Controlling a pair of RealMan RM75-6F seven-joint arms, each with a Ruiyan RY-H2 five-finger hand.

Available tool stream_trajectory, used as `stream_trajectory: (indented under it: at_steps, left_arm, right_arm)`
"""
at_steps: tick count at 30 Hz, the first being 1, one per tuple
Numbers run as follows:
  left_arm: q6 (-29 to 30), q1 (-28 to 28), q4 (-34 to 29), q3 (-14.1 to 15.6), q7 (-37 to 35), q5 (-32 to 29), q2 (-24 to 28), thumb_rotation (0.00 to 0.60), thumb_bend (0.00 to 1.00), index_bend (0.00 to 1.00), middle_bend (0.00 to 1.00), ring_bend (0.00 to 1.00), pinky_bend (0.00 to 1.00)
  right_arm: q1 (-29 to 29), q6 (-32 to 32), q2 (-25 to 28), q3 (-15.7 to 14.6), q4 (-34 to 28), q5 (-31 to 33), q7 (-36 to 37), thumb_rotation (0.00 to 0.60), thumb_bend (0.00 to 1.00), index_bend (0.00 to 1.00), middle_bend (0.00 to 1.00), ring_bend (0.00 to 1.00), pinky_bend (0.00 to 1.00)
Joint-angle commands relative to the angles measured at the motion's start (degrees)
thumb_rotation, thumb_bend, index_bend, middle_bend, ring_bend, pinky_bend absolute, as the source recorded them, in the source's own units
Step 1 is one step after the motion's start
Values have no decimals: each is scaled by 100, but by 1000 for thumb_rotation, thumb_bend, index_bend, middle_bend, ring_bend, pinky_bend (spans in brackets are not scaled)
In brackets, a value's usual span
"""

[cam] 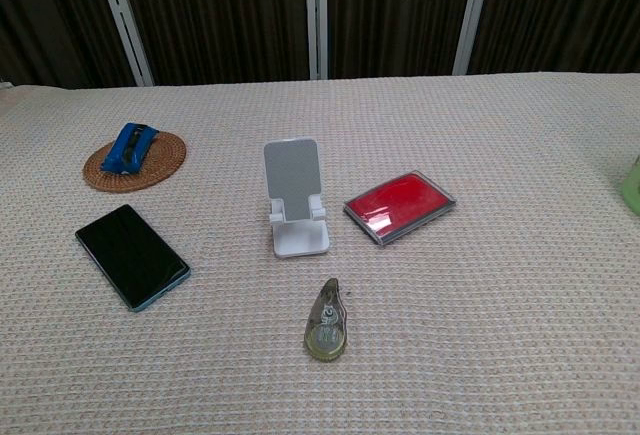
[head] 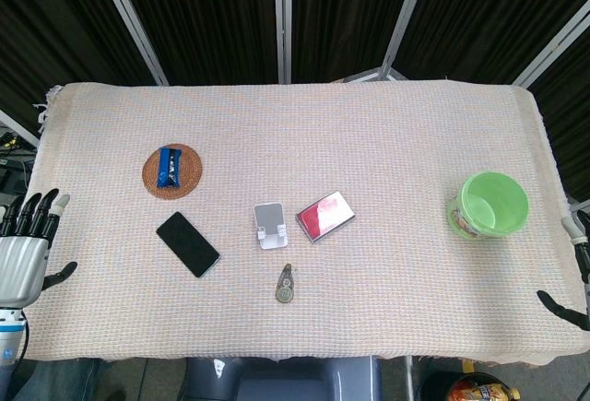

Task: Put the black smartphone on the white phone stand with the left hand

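Observation:
The black smartphone (head: 187, 243) (cam: 132, 256) lies flat on the woven cloth, screen up, left of the white phone stand (head: 270, 224) (cam: 296, 196). The stand is upright and bears nothing. My left hand (head: 28, 244) hangs off the table's left edge with its fingers spread and nothing in it, well left of the phone. Only the fingertips of my right hand (head: 576, 267) show at the right edge of the head view; their state is unclear. Neither hand shows in the chest view.
A blue packet on a round woven coaster (head: 172, 171) (cam: 134, 159) sits behind the phone. A red case (head: 325, 216) (cam: 399, 205) lies right of the stand, a small tape dispenser (head: 285, 284) (cam: 326, 320) in front of it. A green bowl (head: 489, 204) stands far right.

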Motion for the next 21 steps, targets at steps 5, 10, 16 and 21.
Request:
stream_trajectory:
  at_steps: [5,10,16,21]
  left_arm:
    - [-131,-2,77,-8,28,65,-36,600,0,0,0,0,0]
    - [-595,-250,341,19,12,267,-139,600,0,0,0,0,13]
    - [-1945,-1071,1105,17,-318,542,-501,600,0,29,6,39,111]
    - [-2620,-1720,2137,42,-795,1078,-1103,600,0,154,76,141,208]
  right_arm:
    - [-30,35,17,-15,-35,-1,-8,600,0,0,0,0,0]
    - [-81,111,40,-50,-116,-65,-55,600,0,0,0,0,0]
    - [-38,21,27,-72,-284,-99,-305,600,0,0,0,0,0]
    - [53,-154,-24,-1,-375,137,-553,600,0,0,0,0,0]
